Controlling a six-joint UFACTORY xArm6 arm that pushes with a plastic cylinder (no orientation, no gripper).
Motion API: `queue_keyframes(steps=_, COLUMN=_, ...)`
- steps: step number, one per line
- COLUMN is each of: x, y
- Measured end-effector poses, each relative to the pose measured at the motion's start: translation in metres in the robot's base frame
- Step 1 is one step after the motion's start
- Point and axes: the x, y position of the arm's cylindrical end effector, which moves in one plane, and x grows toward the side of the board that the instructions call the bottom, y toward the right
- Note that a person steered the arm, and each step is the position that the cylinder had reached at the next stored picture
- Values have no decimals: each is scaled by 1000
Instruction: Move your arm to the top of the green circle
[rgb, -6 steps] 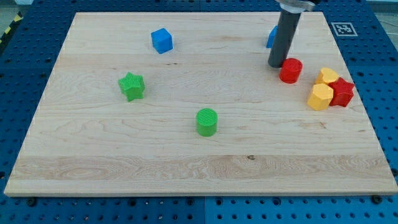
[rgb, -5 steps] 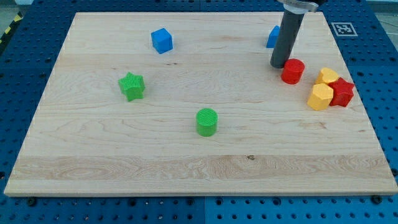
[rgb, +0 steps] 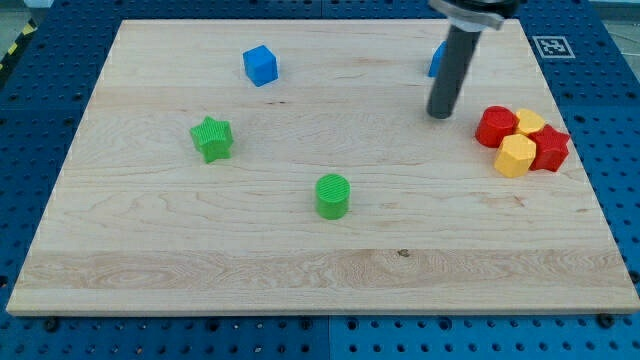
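The green circle (rgb: 332, 195) lies on the wooden board (rgb: 150, 250) a little below its middle. My tip (rgb: 439, 114) rests on the board in the upper right, well up and to the right of the green circle and not touching any block. The red circle (rgb: 496, 126) lies to the right of my tip, a small gap away.
A green star (rgb: 211, 138) lies at the left. A blue cube (rgb: 260, 65) sits at the upper left. Another blue block (rgb: 436, 58) is partly hidden behind the rod. Two yellow blocks (rgb: 516, 155) and a red star (rgb: 550, 148) cluster against the red circle at the right.
The red circle has slid right and down against the yellow and red cluster. My tip has since drawn back left, away from it.
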Motion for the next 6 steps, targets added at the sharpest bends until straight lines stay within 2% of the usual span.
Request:
queue_keyframes(steps=2, x=35, y=-19)
queue_keyframes(steps=4, x=35, y=-54)
queue_keyframes(steps=6, x=35, y=-63)
